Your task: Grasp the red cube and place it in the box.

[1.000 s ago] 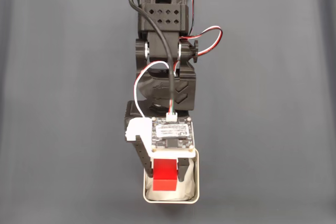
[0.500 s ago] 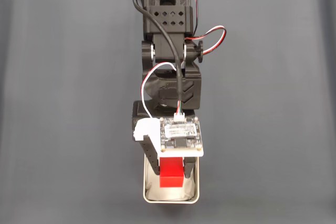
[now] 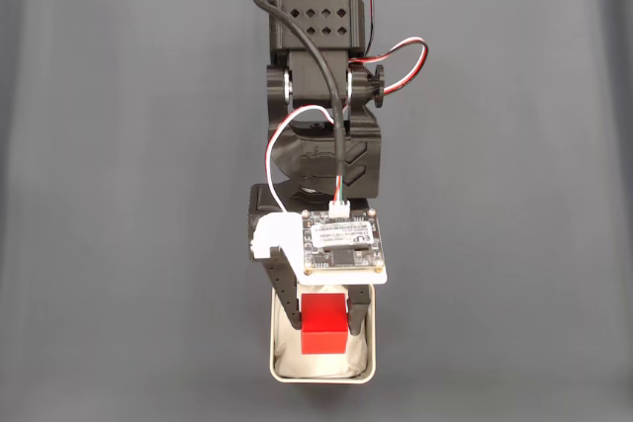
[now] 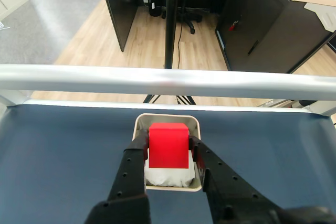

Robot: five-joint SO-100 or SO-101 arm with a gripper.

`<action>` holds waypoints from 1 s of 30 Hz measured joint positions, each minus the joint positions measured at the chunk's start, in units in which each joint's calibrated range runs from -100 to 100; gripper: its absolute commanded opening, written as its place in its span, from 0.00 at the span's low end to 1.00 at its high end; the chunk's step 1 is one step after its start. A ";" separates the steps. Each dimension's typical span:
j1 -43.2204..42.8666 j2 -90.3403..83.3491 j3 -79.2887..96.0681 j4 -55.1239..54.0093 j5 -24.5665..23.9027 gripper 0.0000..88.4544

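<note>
While the tool (image 4: 169, 153) squeezes the red cube (image 4: 168, 145) between both fingers, the cube hangs right over the box (image 4: 140, 125) (white and soft inside). Next, I think, it must open and let go.
</note>
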 measured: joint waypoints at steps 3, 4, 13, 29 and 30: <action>0.00 0.00 0.00 0.00 0.00 0.07; 0.00 0.00 0.00 0.00 0.00 0.09; 0.00 -1.91 0.63 0.00 -1.03 0.56; -0.07 -3.04 2.17 -0.24 -0.78 0.59; -0.07 -3.21 2.26 -0.24 -0.78 0.59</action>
